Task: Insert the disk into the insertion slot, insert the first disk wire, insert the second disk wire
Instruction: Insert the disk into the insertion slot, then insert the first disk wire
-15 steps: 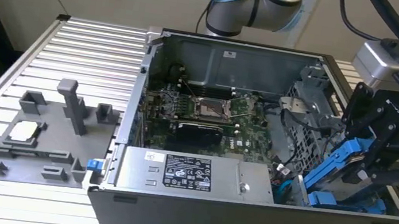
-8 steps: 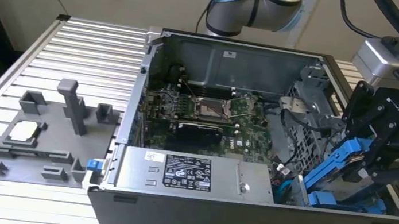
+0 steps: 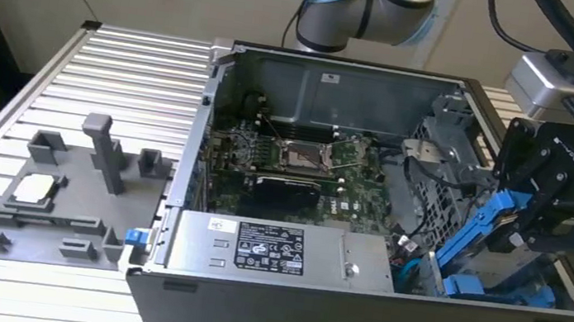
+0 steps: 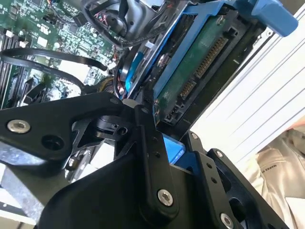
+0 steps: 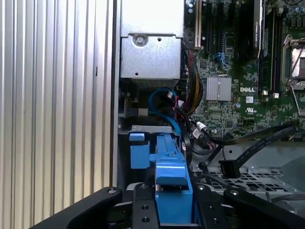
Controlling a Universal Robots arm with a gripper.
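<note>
Fingers [image 5: 141, 206] clamped on blue carrier edge of disk [image 3: 474, 236]. Disk steeply tilted, long axis slanting down toward insertion slot [image 3: 493, 288] at exterior view's right end of computer case [image 3: 355, 320]. Slot just below fingers; disk not yet seated.

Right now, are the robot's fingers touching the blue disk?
Touching. The first wrist view shows the fingers pressed against both sides of the blue-framed disk.
</note>
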